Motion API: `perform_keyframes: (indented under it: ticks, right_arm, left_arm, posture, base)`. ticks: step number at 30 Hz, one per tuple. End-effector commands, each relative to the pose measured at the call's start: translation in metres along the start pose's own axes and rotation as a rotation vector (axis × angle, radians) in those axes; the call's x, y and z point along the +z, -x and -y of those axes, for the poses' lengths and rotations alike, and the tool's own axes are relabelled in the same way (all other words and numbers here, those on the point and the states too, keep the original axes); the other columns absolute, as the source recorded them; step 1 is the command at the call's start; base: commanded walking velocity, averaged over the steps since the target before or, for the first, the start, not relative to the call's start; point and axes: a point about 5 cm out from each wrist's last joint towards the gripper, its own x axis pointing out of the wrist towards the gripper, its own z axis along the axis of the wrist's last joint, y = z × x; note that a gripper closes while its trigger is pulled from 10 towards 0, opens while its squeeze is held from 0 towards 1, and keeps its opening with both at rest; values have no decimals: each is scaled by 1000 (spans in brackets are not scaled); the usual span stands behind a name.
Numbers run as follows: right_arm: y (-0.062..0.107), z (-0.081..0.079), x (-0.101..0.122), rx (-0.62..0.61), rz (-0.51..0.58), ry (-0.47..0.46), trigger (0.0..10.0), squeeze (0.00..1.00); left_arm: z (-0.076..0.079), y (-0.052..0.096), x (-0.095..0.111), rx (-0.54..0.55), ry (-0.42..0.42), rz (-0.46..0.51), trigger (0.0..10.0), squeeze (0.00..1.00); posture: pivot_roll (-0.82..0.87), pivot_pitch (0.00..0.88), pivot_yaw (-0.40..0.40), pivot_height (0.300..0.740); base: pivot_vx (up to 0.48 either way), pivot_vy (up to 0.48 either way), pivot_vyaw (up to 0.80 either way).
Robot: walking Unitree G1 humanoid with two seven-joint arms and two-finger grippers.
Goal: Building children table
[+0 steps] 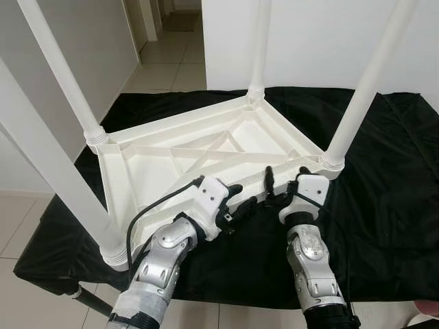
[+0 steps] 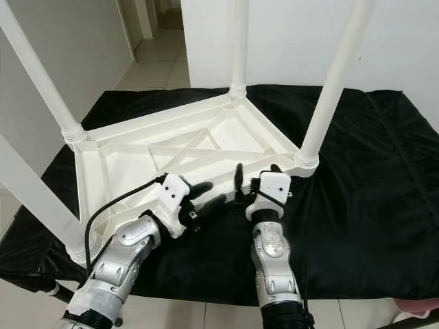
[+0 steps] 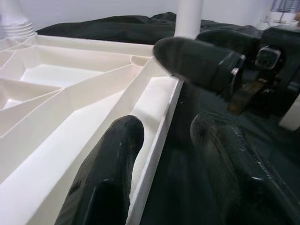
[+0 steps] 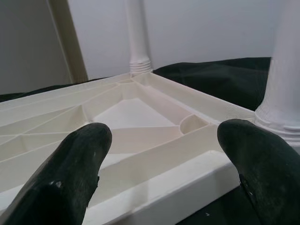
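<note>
While the white moulded-plastic children's table lies upside down on the black-draped worktop, its four white tubular legs stand upright from the corner sockets, so I judge the assembly to be close to complete. I see the table's near rim running left to right directly ahead of both arms; this rim is the edge the next move turns on.

Left end effector: fingers spread apart, straddling the near rim, one finger over the ribbed underside and the other outside it above the black cloth; nothing is clamped.

Right end effector: fingers parted, holding nothing, poised at the same rim just left of the near right leg socket. From the wrist view, the rim passes between the two fingertips.

Both arms are about equally near the rim; the right one is nearer the near right leg. The recessed compartments of the underside hold nothing. I judge a two-handed grip on the near rim, for turning the table over, to be the likely step.
</note>
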Motion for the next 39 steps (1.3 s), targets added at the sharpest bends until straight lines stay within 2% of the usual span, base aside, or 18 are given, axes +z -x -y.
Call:
perform_keyframes:
  ticks: [1, 4, 10, 19, 26, 32, 37, 39]
  right_arm:
    - [-3, -3, 5, -9, 14, -33, 10000, 0]
    - [-3, -3, 6, -12, 13, -40, 10000, 0]
    - [-2, -4, 5, -3, 9, -34, 10000, 0]
    - [-7, -1, 5, -20, 15, -28, 10000, 0]
    - [-11, -1, 10, -12, 33, -13, 10000, 0]
    - [-9, 0, 9, -28, 24, -10, 10000, 0]
    - [-8, 1, 9, -23, 29, -4, 10000, 0]
    - [-8, 1, 8, -11, 23, 2, 10000, 0]
  left_arm:
    - [-14, 5, -2, 168, -17, -33, 10000, 0]
    - [-16, 4, -1, 178, -17, -33, 10000, 0]
    - [-21, 4, 3, 203, 46, -18, 10000, 0]
    - [-18, -1, 7, 189, 27, -23, 10000, 0]
    - [-22, -3, 12, 203, -24, -19, 10000, 0]
    - [-23, 1, 9, 208, 16, -27, 10000, 0]
    - [-16, 4, 15, 156, -30, 12, 10000, 0]
    - [-9, 12, 18, 93, -69, 42, 10000, 0]
  posture:
    - [-122, 16, 64, 740]
    - [-122, 16, 64, 740]
    - [-131, 11, 67, 740]
    - [-147, 14, 65, 740]
    - [-143, 29, 85, 740]
    - [-149, 32, 94, 740]
    - [-113, 33, 101, 740]
    - [-98, 40, 89, 740]
  base:
    - [0, 0, 0]
    - [0, 0, 0]
    - [0, 0, 0]
    - [0, 0, 0]
    - [0, 0, 0]
    - [0, 0, 0]
    - [0, 0, 0]
    - [0, 0, 0]
